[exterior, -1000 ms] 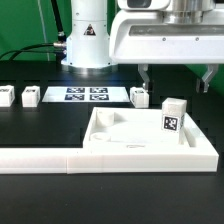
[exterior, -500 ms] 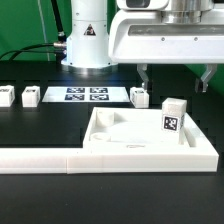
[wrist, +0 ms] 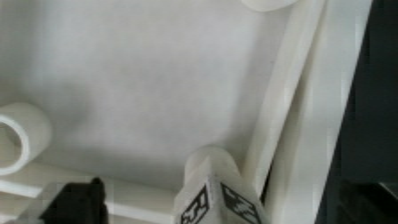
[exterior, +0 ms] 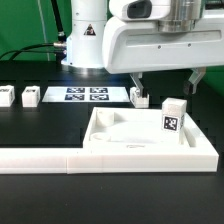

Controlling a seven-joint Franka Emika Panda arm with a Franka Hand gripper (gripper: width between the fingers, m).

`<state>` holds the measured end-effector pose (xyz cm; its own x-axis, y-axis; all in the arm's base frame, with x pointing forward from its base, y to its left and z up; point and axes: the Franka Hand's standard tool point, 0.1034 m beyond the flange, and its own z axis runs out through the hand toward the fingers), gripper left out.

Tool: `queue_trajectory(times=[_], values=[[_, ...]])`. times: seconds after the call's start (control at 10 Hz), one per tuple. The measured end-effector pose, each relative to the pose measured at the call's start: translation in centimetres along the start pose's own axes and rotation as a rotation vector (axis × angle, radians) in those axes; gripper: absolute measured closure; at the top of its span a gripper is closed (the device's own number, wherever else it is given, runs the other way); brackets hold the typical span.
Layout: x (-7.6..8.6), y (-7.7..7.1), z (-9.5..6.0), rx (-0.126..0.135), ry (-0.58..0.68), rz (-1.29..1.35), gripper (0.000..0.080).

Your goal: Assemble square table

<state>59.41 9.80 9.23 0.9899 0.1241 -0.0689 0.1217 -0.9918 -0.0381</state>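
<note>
Black worktop (exterior: 40,125), robot base at the back. Square tabletop (exterior: 140,142) lies flat toward the exterior view's right, tucked against the border bar (exterior: 40,158). Standing leg (exterior: 173,117) is upright inside the tabletop's near corner on the exterior view's right, tag facing the camera. Spare legs sit in the back row: two at the exterior view's left (exterior: 7,97), one loose leg (exterior: 140,97) just beside the marker board (exterior: 85,95). Fingers (exterior: 135,82) are spread wide with nothing between them, hanging over the standing leg. Wrist view looks down into the tabletop beside the standing leg.
</note>
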Motion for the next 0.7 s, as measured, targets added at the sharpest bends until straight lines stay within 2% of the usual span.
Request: queue_trajectory(times=[0.3, 0.4, 0.7], values=[[-0.1, 0.1, 0.3, -0.001, -0.004, 0.008, 0.015], [-0.3, 0.1, 0.8, -0.004, -0.004, 0.022, 0.015], [-3.7, -0.8, 1.4, -0.004, 0.01, 0.009, 0.015]])
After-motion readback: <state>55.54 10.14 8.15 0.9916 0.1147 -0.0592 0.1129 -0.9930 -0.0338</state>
